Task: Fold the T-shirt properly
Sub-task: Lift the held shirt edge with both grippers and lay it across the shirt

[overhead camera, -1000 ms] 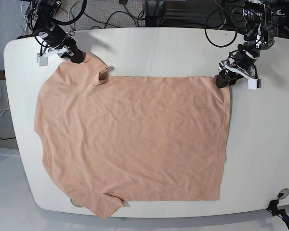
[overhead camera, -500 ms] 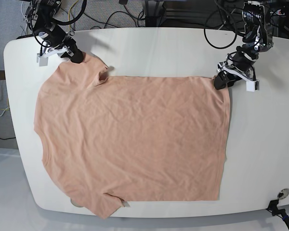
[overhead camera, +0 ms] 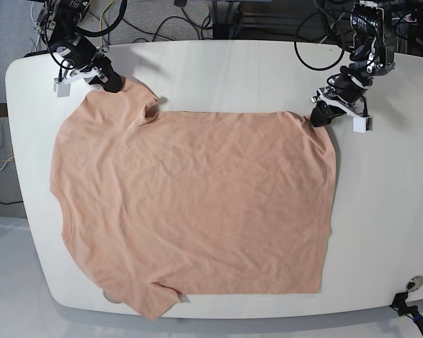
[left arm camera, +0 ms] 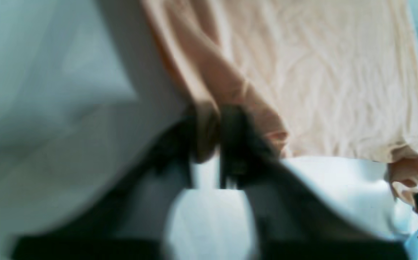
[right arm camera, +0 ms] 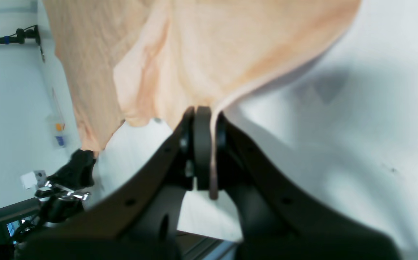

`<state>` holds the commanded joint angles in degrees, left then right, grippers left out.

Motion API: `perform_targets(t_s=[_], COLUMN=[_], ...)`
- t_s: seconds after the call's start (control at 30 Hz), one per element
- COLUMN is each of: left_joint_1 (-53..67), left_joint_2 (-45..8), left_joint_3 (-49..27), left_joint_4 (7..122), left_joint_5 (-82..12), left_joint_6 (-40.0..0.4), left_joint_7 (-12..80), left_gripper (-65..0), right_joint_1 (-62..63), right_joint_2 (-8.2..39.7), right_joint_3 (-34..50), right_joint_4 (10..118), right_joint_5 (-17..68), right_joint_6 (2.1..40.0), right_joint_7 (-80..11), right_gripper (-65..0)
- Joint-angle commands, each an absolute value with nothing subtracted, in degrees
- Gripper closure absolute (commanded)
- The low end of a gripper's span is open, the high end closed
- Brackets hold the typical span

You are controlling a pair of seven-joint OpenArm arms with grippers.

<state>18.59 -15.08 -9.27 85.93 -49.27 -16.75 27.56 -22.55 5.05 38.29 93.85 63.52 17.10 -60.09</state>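
Between each of your two sets of jaws sits pinched cloth: left gripper (overhead camera: 317, 117) clamps a hem corner, right gripper (overhead camera: 113, 84) the end of a sleeve. One shirt (overhead camera: 197, 204) lies flat across one white surface (overhead camera: 388, 197).

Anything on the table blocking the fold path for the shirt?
Nothing visible. Both claws already pinch the shirt: the left claw on the far hem corner, the right claw on the far sleeve's end. The table around the cloth shows no loose objects; only a small fitting sits at its near edge.
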Motion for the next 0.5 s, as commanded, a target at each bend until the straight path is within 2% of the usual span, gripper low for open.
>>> perform_targets(t_s=[0.27, 0.5], left_joint_1=[18.77, 22.55], left_joint_2=[-15.25, -17.1], left_joint_3=[-9.27, -9.36], left_joint_4=[86.55, 93.93], left_joint_5=[-49.45, -49.45], left_joint_6=[-16.75, -16.75], left_joint_7=[27.65, 27.82], left_gripper=[0.0, 0.0], right_joint_1=[-22.64, -26.15], right_joint_2=[4.97, 3.3], right_joint_3=[38.29, 38.29], right_joint_4=[94.11, 103.43], right_joint_5=[64.04, 64.04], right_joint_6=[17.45, 17.54], right_joint_7=[-60.18, -60.26], right_gripper=[0.0, 0.0])
